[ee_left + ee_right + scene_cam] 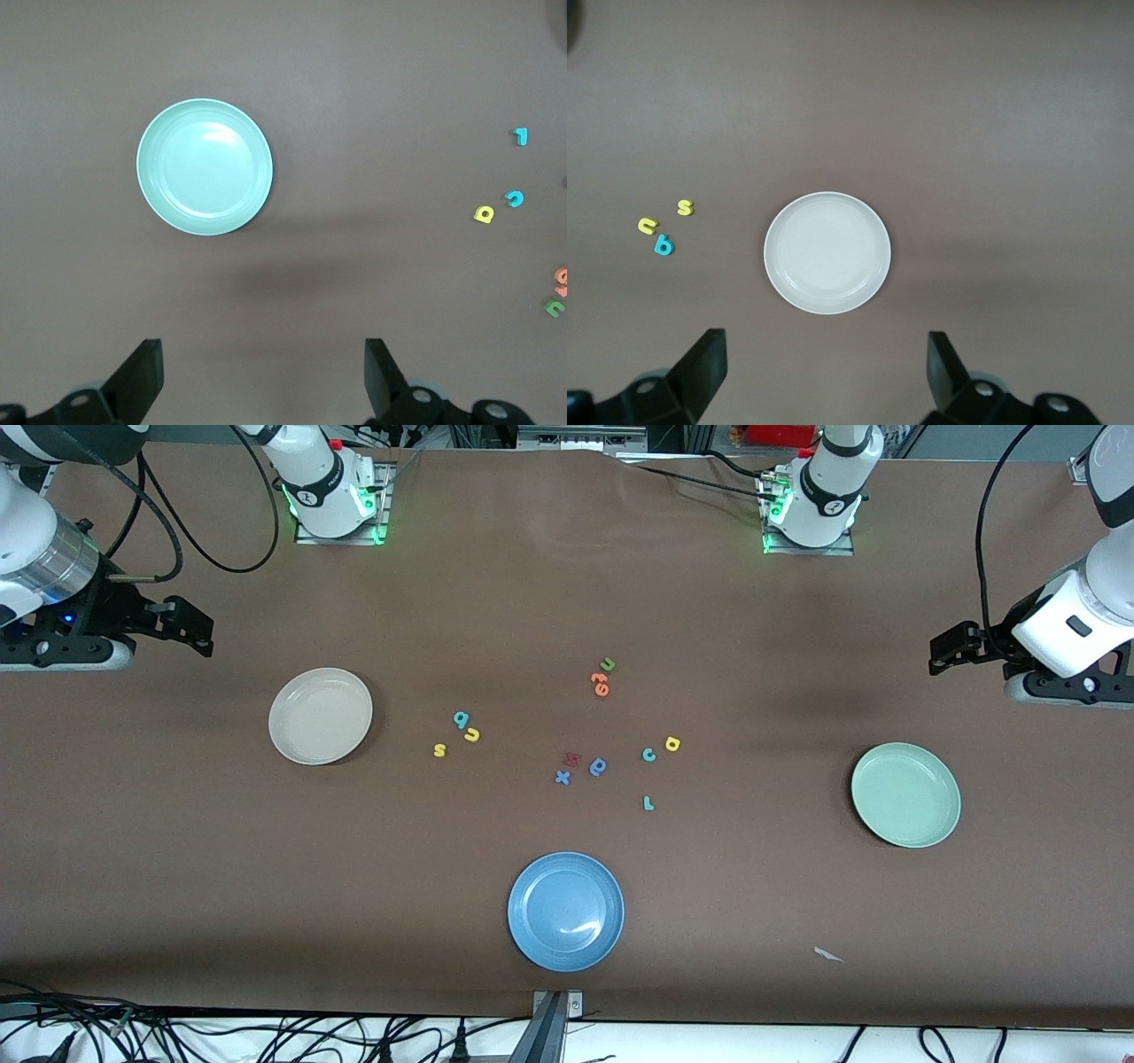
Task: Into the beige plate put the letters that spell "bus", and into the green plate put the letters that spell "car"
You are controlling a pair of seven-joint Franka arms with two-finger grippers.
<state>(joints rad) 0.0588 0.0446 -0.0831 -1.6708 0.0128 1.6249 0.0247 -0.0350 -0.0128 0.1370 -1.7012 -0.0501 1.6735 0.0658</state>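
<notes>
The beige plate (321, 716) (827, 252) lies empty toward the right arm's end. Beside it, toward the table's middle, lie the teal b (462, 719) (664, 245), yellow u (472, 735) (648, 225) and yellow s (439, 750) (685, 207). The green plate (905, 794) (205, 166) lies empty toward the left arm's end. The teal c (648, 755) (514, 198), yellow a (672, 744) (484, 213) and teal r (648, 803) (521, 135) lie between it and the middle. My right gripper (199, 633) (826, 363) hangs open over bare table beside the beige plate. My left gripper (943, 651) (264, 372) hangs open over bare table beside the green plate.
A blue plate (565, 911) lies empty near the front edge. In the middle lie a green u (608, 664), orange letters (601, 684), a red letter (570, 759), a blue x (563, 778) and a blue round-bowled letter (599, 766). A white scrap (828, 955) lies nearer the camera than the green plate.
</notes>
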